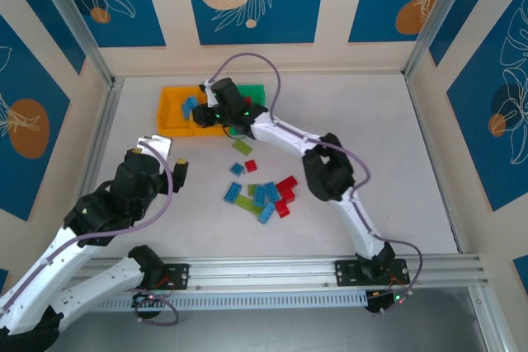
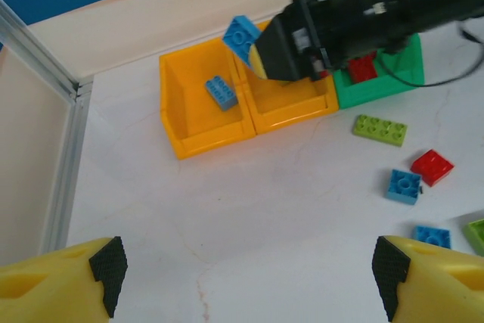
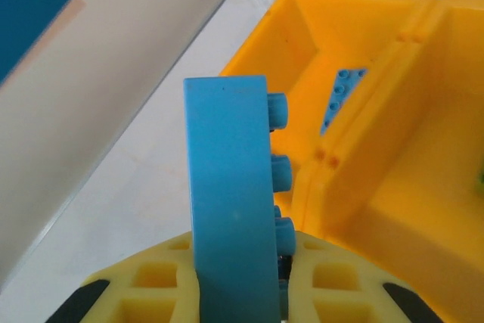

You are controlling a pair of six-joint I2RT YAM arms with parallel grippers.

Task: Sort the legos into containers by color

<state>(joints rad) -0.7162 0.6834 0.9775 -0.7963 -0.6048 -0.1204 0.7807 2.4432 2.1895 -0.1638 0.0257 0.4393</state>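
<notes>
My right gripper (image 3: 238, 281) is shut on a blue lego (image 3: 231, 187) held on edge, studs to the right, above the dividing wall between the two orange-yellow containers (image 3: 302, 58). From above, that gripper (image 1: 206, 106) and its blue lego (image 1: 191, 106) hang over the bins (image 1: 169, 121). Another blue lego (image 2: 221, 92) lies in the left yellow bin (image 2: 172, 119). The green bin (image 2: 378, 90) holds a red lego (image 2: 361, 68). My left gripper (image 2: 249, 277) is open over bare table, short of the bins and holding nothing.
Loose blue, red and lime legos lie in a cluster (image 1: 262, 195) mid-table. Nearer the bins sit a lime lego (image 2: 380, 128), a red one (image 2: 432, 166) and a blue one (image 2: 404, 185). An aluminium rail (image 1: 99, 133) borders the table's left side.
</notes>
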